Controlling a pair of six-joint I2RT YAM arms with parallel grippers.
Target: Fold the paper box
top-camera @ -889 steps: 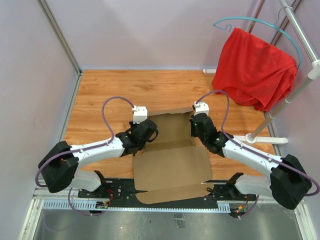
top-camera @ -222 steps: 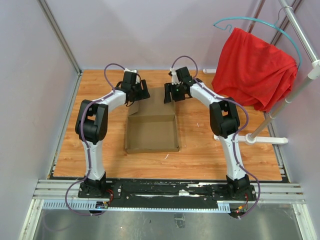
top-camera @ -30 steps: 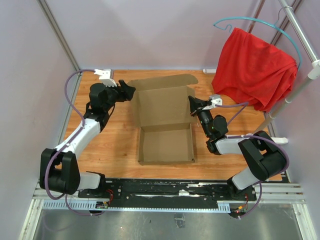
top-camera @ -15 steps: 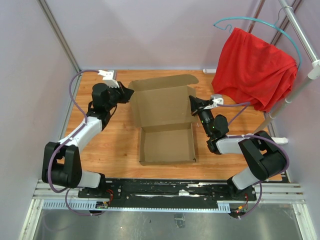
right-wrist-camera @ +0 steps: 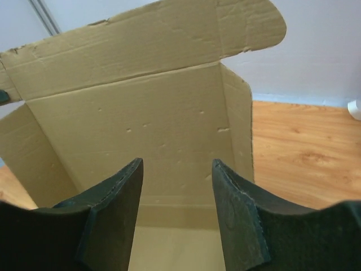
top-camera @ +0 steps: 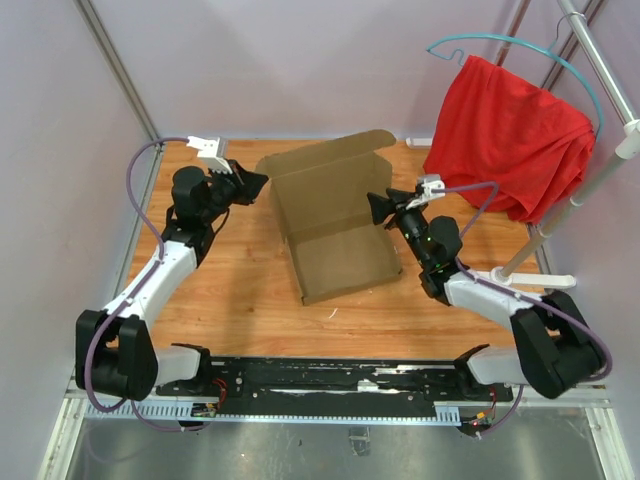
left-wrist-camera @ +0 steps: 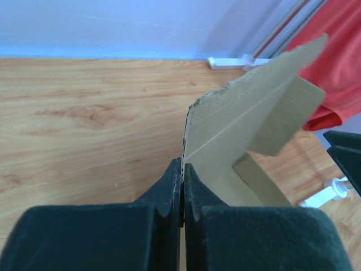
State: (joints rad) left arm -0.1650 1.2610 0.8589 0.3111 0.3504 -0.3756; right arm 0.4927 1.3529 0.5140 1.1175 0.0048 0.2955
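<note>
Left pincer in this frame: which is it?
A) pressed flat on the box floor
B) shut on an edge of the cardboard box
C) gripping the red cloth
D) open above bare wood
B: in the left wrist view the left pincer is closed tight on the paper box at its raised edge.

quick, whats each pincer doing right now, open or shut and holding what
Left pincer: closed, pinching an edge of the paper box.
Right pincer: open, holding nothing, pointed into the box.
</note>
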